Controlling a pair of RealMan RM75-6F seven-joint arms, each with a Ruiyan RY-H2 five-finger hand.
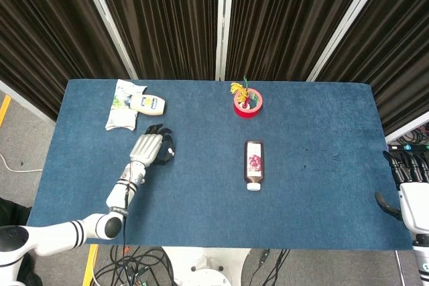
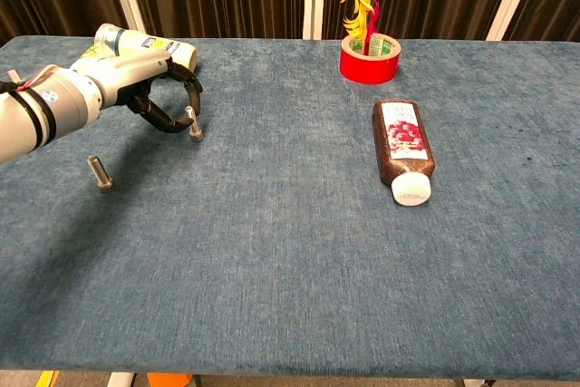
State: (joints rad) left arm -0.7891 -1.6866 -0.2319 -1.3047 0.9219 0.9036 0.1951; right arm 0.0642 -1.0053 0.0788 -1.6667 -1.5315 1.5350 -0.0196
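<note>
Right robot hand (image 1: 404, 177) half cut off by the head view's edge.

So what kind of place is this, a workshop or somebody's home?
Probably a robot lab or test booth, not a home. A blue carpet-covered table stands inside dark pleated curtains hung between white frame bars, and loose cables trail on the grey floor by the robot's white base.

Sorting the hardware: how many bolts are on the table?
2. One bolt stands upright at the left hand fingertips; the other bolt also stands nearer the front-left edge. Others may be hidden.
</note>
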